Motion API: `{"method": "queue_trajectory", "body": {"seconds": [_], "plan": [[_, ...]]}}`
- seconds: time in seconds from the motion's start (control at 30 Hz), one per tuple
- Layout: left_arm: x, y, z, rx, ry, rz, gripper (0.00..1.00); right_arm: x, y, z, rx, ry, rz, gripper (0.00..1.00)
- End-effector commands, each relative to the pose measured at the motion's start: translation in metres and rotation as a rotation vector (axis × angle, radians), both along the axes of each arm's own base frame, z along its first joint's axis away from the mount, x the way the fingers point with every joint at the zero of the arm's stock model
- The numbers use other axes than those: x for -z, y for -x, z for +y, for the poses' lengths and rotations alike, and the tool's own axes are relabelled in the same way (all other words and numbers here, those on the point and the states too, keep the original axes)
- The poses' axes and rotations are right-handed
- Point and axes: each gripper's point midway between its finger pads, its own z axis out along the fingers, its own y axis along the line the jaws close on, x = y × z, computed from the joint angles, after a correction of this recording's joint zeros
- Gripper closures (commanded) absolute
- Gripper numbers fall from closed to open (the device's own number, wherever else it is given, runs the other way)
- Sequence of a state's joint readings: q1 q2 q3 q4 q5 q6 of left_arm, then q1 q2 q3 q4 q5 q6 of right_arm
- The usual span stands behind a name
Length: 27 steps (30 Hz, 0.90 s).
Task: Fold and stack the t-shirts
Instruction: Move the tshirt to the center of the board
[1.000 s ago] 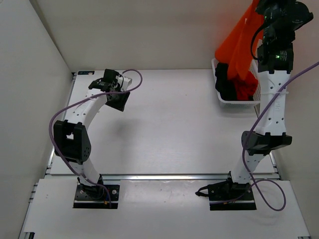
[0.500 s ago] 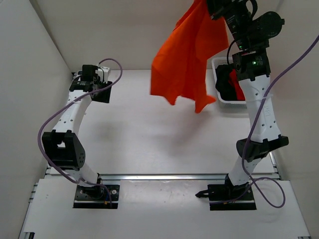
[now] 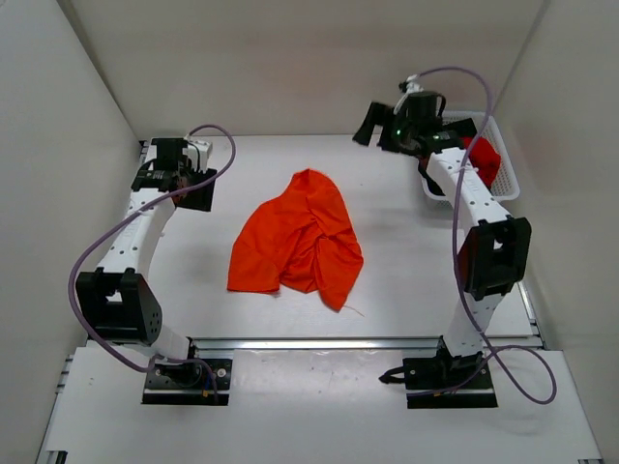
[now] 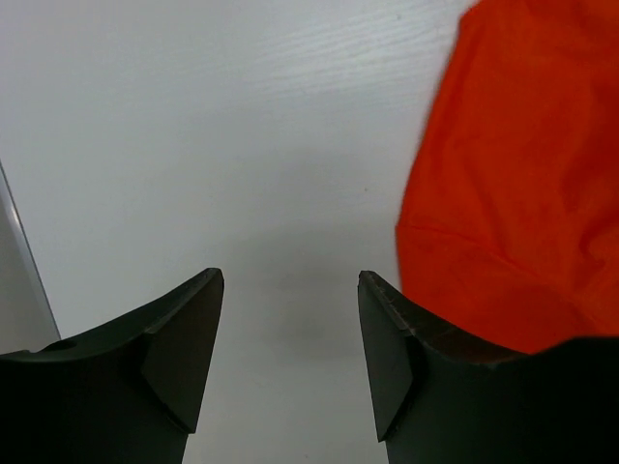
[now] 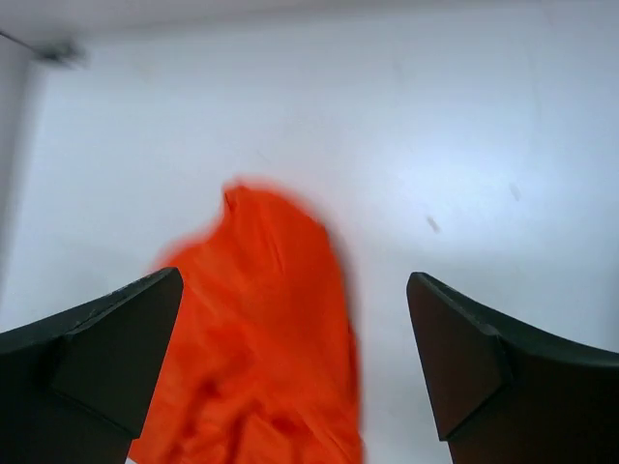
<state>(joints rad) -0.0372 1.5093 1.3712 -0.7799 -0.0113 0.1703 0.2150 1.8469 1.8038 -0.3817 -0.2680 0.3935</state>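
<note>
Your crumpled bright orange cloth t-shirt (image 3: 300,242) lies between the left gripper (image 4: 290,285) and the right gripper (image 5: 295,285), touching neither. Both have jaws spread apart, holding nothing.

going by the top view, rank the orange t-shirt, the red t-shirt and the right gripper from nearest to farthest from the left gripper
From the left gripper, at the far left:
1. orange t-shirt, crumpled in the middle, just to the gripper's right.
2. right gripper, at the far side, right of centre.
3. red t-shirt, in the white basket at the far right.
</note>
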Motion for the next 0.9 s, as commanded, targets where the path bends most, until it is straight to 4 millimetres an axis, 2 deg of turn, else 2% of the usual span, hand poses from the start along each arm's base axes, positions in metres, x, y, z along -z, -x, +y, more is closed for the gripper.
{"method": "queue_trajectory", "body": {"seconds": [0.0, 0.07, 0.1, 0.13, 0.17, 0.23, 0.3, 0.33, 0.37, 0.43, 0.47, 0.5, 0.57, 0.6, 0.67, 0.7, 0.73, 0.77, 0.8, 0.87], "plan": [[0.004, 0.02, -0.001, 0.014, 0.019, 0.024, 0.31, 0.044, 0.046, 0.029, -0.088, 0.223, 0.106, 0.01], [0.017, 0.031, 0.004, -0.019, 0.05, 0.063, 0.31, 0.058, 0.064, 0.065, -0.182, 0.356, 0.073, 0.01], [0.017, 0.036, 0.003, -0.024, 0.06, 0.067, 0.31, 0.065, 0.076, 0.09, -0.243, 0.373, 0.069, 0.01], [0.024, 0.041, 0.018, -0.083, 0.086, 0.084, 0.32, 0.075, 0.092, 0.118, -0.318, 0.384, 0.069, 0.01], [0.027, 0.045, 0.027, -0.141, 0.112, 0.092, 0.32, 0.085, 0.102, 0.131, -0.36, 0.404, 0.077, 0.01], [0.039, 0.059, 0.037, -0.219, 0.14, 0.113, 0.32, 0.108, 0.142, 0.176, -0.505, 0.457, 0.074, 0.02], [0.048, 0.073, 0.047, -0.33, 0.2, 0.125, 0.32, 0.129, 0.175, 0.201, -0.611, 0.491, 0.082, 0.05], [0.052, 0.078, 0.049, -0.353, 0.221, 0.128, 0.32, 0.133, 0.194, 0.216, -0.657, 0.504, 0.071, 0.06], [0.053, 0.081, 0.046, -0.366, 0.253, 0.131, 0.32, 0.142, 0.2, 0.216, -0.67, 0.525, 0.082, 0.07], [0.06, 0.092, 0.037, -0.362, 0.295, 0.148, 0.32, 0.149, 0.226, 0.238, -0.724, 0.55, 0.069, 0.08], [0.058, 0.094, 0.039, -0.379, 0.315, 0.14, 0.32, 0.152, 0.23, 0.241, -0.714, 0.562, 0.074, 0.08], [0.058, 0.1, 0.035, -0.375, 0.324, 0.132, 0.32, 0.154, 0.238, 0.25, -0.722, 0.558, 0.08, 0.08], [0.049, 0.105, 0.041, -0.403, 0.312, 0.087, 0.31, 0.165, 0.25, 0.265, -0.723, 0.586, 0.087, 0.08], [0.046, 0.106, 0.046, -0.429, 0.293, 0.067, 0.32, 0.16, 0.247, 0.272, -0.703, 0.588, 0.069, 0.08], [0.033, 0.111, 0.049, -0.451, 0.282, 0.015, 0.32, 0.171, 0.253, 0.287, -0.707, 0.619, 0.063, 0.08], [0.027, 0.112, 0.047, -0.454, 0.293, -0.001, 0.31, 0.169, 0.254, 0.291, -0.694, 0.623, 0.062, 0.09], [0.019, 0.113, 0.047, -0.456, 0.294, -0.038, 0.3, 0.179, 0.257, 0.298, -0.703, 0.642, 0.066, 0.08], [0.011, 0.113, 0.047, -0.483, 0.312, -0.075, 0.29, 0.19, 0.256, 0.297, -0.683, 0.668, 0.084, 0.08], [0.006, 0.114, 0.045, -0.498, 0.323, -0.103, 0.3, 0.187, 0.254, 0.3, -0.665, 0.685, 0.065, 0.08], [-0.011, 0.117, 0.04, -0.506, 0.334, -0.173, 0.29, 0.196, 0.248, 0.306, -0.622, 0.716, 0.07, 0.08]]}}
